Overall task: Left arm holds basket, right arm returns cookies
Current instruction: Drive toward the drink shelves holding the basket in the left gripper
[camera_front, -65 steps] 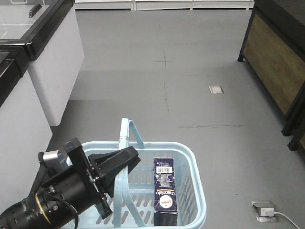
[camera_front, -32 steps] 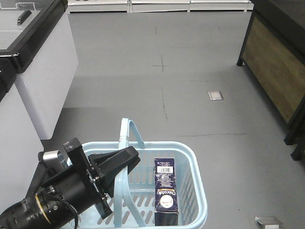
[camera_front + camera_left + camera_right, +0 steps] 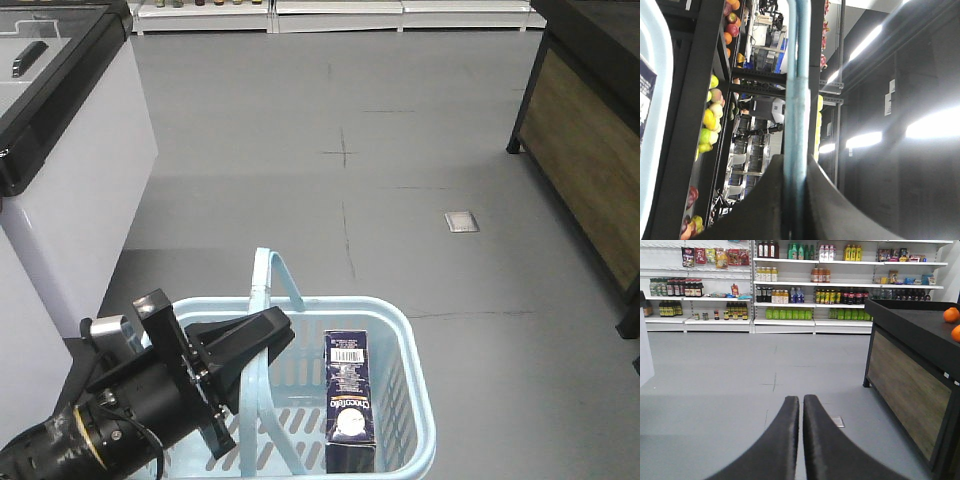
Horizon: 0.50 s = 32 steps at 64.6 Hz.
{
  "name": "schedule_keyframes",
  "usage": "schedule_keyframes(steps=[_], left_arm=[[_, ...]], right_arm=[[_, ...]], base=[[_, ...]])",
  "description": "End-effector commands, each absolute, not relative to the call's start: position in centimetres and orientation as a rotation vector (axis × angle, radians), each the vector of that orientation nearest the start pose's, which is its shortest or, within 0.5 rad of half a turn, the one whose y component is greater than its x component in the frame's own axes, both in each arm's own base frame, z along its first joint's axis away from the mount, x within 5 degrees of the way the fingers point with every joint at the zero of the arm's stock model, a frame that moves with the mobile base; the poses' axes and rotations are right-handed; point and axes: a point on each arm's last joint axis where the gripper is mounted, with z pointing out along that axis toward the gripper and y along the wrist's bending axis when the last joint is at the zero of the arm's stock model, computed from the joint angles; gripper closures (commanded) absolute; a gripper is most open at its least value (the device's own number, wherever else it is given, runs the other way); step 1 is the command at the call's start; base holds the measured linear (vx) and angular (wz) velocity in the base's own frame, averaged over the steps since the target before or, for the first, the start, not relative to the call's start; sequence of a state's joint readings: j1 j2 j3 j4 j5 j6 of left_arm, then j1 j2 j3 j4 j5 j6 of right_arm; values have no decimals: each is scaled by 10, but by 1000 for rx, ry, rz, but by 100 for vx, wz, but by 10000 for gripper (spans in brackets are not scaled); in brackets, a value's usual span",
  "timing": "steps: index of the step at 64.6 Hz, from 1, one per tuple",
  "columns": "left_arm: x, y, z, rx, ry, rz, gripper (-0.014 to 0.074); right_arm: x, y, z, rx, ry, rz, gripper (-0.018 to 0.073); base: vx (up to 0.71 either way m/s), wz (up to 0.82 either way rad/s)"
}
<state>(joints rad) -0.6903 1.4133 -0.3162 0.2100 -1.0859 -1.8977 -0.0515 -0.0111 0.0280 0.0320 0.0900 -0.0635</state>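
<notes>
While your left gripper (image 3: 795, 162) clamps the basket handle (image 3: 262, 285), right gripper (image 3: 800, 400) closed empty, pinch the probably light, crushable cookie box (image 3: 349, 400) by its long sides.

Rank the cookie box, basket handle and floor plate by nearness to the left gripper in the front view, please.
1. Basket handle, inside the left gripper.
2. Cookie box, right, in the basket.
3. Floor plate, far ahead, right.
</notes>
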Motion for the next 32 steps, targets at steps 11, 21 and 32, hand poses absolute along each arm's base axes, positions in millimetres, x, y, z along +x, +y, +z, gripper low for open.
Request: schedule_keyframes(steps=[11, 21, 32], left_arm=[[165, -161, 253, -652, 1393, -2286, 596], [165, -161, 253, -652, 1393, -2286, 596], [165, -161, 253, -652, 1393, -2286, 596]], right_arm=[[56, -3, 197, 16, 1524, -77, 569], [56, -3, 197, 16, 1524, -77, 569], [56, -3, 197, 16, 1524, -77, 569]], base=[[36, 1], [39, 2], [42, 0]])
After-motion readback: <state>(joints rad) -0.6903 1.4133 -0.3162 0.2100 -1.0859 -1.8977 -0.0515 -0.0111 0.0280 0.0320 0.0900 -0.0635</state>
